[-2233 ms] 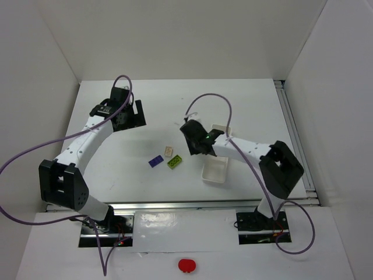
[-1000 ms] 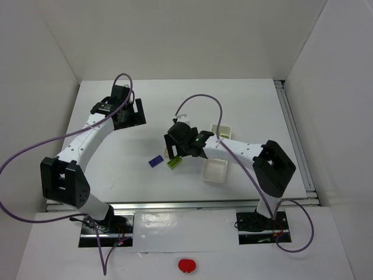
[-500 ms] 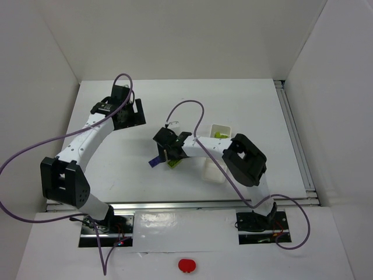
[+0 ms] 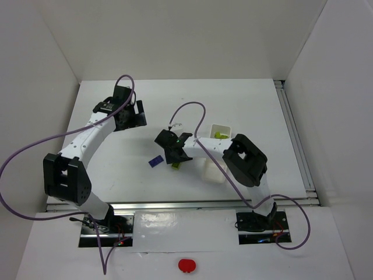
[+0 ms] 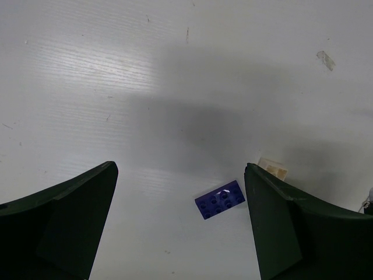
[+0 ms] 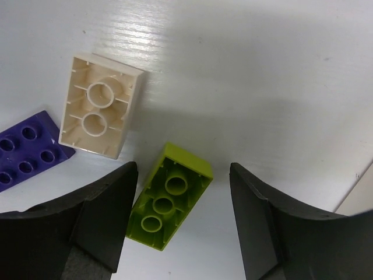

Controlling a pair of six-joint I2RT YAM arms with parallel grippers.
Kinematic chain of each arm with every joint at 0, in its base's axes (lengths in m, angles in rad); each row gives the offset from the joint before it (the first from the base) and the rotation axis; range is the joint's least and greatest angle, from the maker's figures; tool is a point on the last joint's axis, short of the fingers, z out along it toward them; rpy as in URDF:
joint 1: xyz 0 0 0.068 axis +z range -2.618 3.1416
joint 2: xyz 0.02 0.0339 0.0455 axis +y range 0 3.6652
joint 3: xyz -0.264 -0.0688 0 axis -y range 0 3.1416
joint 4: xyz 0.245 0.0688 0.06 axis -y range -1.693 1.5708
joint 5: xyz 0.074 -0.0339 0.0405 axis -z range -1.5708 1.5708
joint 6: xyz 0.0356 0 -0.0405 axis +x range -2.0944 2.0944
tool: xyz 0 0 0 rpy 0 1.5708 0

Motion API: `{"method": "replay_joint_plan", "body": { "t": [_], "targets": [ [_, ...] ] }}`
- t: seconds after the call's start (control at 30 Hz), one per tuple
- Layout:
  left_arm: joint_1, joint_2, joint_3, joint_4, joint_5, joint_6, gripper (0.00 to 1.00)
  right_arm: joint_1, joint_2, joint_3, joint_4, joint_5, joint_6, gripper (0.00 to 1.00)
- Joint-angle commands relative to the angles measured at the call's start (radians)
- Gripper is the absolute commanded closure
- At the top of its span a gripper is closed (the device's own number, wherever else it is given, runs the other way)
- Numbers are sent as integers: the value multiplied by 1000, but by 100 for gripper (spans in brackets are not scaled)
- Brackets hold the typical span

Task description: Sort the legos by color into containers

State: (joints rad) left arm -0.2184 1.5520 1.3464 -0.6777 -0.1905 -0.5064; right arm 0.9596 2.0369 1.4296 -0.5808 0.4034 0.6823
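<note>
In the right wrist view a lime green brick (image 6: 169, 204) lies upside down on the table between my open right fingers (image 6: 99, 216), untouched. A pale cream brick (image 6: 102, 105) lies upside down beyond it and a dark blue-purple brick (image 6: 26, 154) sits at the left. From above, my right gripper (image 4: 173, 156) hangs over the green brick (image 4: 175, 165), beside the blue brick (image 4: 155, 162). The white tray (image 4: 228, 127) stands to the right, with a green brick (image 4: 218, 135) in its far compartment. My left gripper (image 4: 133, 115) is open and empty, high over the table; its view shows the blue brick (image 5: 220, 199) and cream brick (image 5: 273, 169).
White walls enclose the table on the left, back and right. A metal rail (image 4: 294, 140) runs along the table's right edge. Purple cables loop over both arms. The tray's corner (image 6: 361, 195) shows at the right edge of the right wrist view.
My right arm has swung left from over the tray to the bricks and come down around the green one, jaws open. The left arm has barely moved.
</note>
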Motion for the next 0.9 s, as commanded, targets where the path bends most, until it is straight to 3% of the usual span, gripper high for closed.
{"method": "replay_joint_plan", "body": {
  "t": [0.0, 0.1, 0.13, 0.27, 0.3, 0.53, 0.73, 0.87],
  "targets": [
    [5, 0, 3, 0, 10, -21, 0, 7, -32, -11, -86, 2, 0, 29],
    [5, 0, 3, 0, 10, -21, 0, 7, -43, -21, -77, -8, 0, 32],
    [5, 0, 3, 0, 10, -21, 0, 7, -43, -21, -68, -8, -10, 45],
    [5, 0, 13, 0, 10, -21, 0, 7, -64, 0, -68, 2, -19, 73],
    [5, 0, 13, 0, 10, -21, 0, 7, -73, 11, -68, 35, -29, 76],
    [5, 0, 22, 0, 60, -9, 0, -82, -227, 2, -21, 233, -104, 76],
    [-4, 59, 11, 12, 161, 12, 3, -263, -325, -29, 15, 242, -147, 73],
    [-15, 98, 20, 3, 152, 12, 3, -367, -325, -41, 44, 235, -168, 72]
  ]
}}
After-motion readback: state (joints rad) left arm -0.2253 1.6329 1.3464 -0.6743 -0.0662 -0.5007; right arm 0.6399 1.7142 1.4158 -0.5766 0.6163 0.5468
